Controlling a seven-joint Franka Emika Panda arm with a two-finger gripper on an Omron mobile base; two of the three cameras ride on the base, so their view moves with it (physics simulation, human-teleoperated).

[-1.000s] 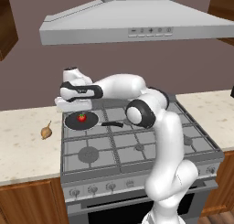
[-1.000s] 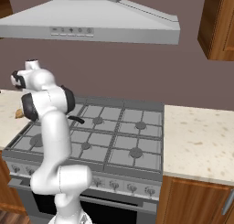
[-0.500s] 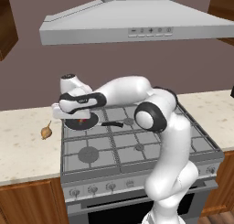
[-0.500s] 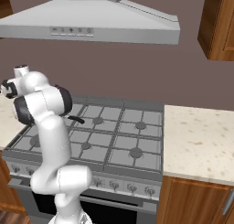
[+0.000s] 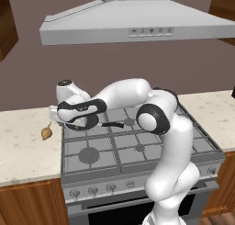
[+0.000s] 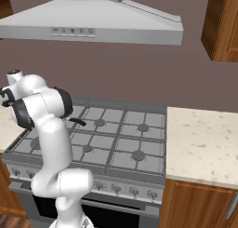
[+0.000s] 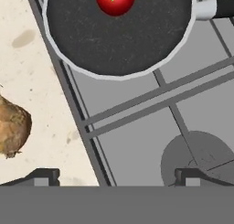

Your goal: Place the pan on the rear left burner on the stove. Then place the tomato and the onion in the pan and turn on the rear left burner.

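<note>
Stove (image 5: 137,148): pan (image 7: 119,35) sits on rear left grate, tomato (image 7: 115,0) inside. Onion (image 7: 13,126) lies on counter (image 5: 23,146) beside stove's left edge, stalk pointing up in left base view. My gripper (image 7: 114,178) spread wide, empty; I judge onion left of fingertips, reach goes that way.

Home kitchen; six-burner gas stove (image 5: 137,146), steel range hood (image 5: 137,24) above; speckled stone counters (image 6: 204,145); wooden cabinets (image 6: 222,24).

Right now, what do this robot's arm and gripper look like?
The arm is glossy white with rounded, tube-like links and dark grey-black joint rings. The gripper ends in two small dark blocky finger tips. No cables are visible.
</note>
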